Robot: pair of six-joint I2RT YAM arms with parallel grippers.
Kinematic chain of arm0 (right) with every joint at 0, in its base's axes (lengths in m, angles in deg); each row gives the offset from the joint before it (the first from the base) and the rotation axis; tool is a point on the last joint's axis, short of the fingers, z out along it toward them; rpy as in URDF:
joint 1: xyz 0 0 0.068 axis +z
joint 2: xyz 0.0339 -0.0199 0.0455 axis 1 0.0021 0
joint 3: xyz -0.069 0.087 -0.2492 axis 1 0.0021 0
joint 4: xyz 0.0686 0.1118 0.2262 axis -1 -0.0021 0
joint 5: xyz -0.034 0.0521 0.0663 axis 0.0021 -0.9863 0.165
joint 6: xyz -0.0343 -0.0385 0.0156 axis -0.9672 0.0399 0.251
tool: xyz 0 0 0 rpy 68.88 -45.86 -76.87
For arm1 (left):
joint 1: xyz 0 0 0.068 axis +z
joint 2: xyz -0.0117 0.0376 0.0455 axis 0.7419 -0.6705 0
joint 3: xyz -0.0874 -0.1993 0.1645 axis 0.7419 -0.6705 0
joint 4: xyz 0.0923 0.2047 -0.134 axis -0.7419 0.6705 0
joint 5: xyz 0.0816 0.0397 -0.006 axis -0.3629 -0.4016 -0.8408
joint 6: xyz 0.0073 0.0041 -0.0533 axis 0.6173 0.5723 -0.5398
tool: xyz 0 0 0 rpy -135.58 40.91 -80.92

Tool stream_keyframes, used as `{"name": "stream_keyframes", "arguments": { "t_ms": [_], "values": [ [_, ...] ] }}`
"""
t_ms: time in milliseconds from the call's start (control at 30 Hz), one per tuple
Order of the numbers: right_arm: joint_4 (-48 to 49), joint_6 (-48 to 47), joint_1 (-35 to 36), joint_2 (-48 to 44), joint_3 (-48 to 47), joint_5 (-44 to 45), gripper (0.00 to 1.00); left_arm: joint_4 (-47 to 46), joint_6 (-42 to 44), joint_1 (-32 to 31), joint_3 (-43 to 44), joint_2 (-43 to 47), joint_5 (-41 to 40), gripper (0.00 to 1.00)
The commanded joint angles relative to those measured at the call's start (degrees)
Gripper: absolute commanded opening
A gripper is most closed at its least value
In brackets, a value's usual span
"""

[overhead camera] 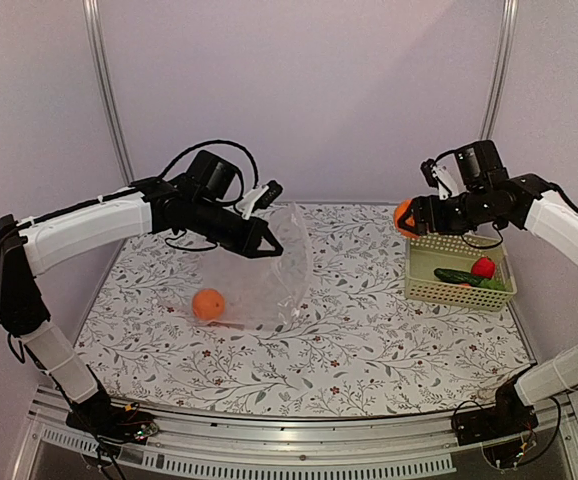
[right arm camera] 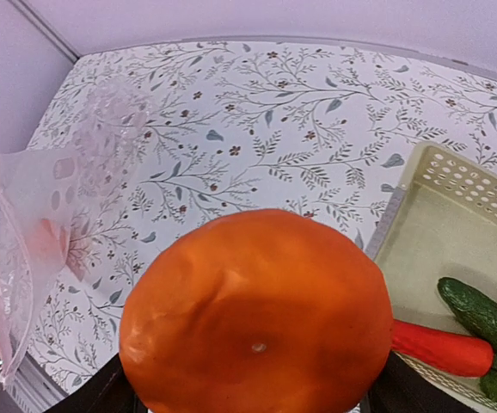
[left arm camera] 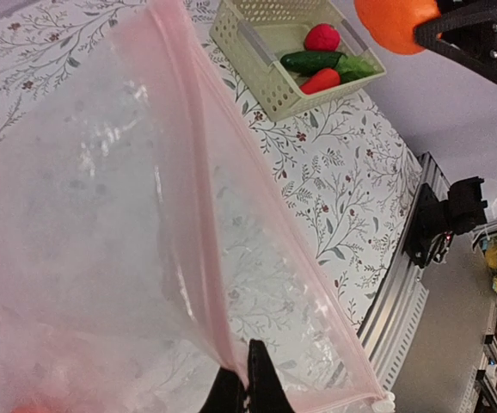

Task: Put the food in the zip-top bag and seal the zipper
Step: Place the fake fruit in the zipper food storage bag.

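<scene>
Room-wise you're fine. The surface [overhead camera: 369,340] is open between the zip-top bag [overhead camera: 287,275] and the basket [overhead camera: 449,292], and also along the near side up to the metal rail [overhead camera: 299,440]. The basket sits close to the right edge. The bag is left of centre, well apart from the basket.

Your left end effector [left arm camera: 247,379] has its fingers pressed together on the bag's pink zipper strip [left arm camera: 231,215]. It's pinching that edge and holding it up in the air, while the bag's bottom rests on the surface. The white slider tab [left arm camera: 384,399] is at the end of the strip, near those fingers. The loose orange [overhead camera: 208,304] looks to be inside the bag, down in its lower left corner.

Your right end effector [overhead camera: 409,217] is clamped on the held orange [right arm camera: 257,318], one finger on each side. It's up off the surface, over the basket's far left corner.

The cucumber [overhead camera: 456,277], the red fruit [overhead camera: 483,267] and a long red piece [left arm camera: 320,81] are lying in the basket.
</scene>
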Motion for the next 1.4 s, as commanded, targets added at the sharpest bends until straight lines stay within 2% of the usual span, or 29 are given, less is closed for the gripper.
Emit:
{"name": "stream_keyframes", "arguments": {
  "t_ms": [0,300,433,767,867,1233,1367],
  "values": [
    [1.0,1.9,4.7,-1.4,-2.0,-11.6,0.75,-1.3,0.3,0.3,0.1,0.5,1.2,0.0],
    [6.9,2.1,14.7,3.0,-6.3,-23.2,0.75,-2.6,0.2,0.0,-0.3,0.7,3.7,0.0],
    [9.0,2.1,18.5,5.6,-7.8,-25.6,0.75,-2.7,0.7,-0.7,-0.4,0.7,4.4,0.0],
    [15.2,3.5,21.5,13.3,-8.5,-31.4,0.75,-3.3,1.4,-1.5,-0.6,1.3,5.9,0.0],
    [15.7,4.0,21.5,15.0,-8.7,-29.3,0.74,-3.7,1.6,-1.7,-0.8,1.6,6.6,0.0],
    [11.1,6.4,21.5,18.3,-10.8,-11.4,0.74,-4.2,1.9,-1.8,-1.0,2.4,7.4,0.0],
    [9.8,6.5,21.5,19.9,-11.9,-9.7,0.74,-4.5,1.9,-2.0,-1.1,2.5,8.3,0.0]
  ]
}}
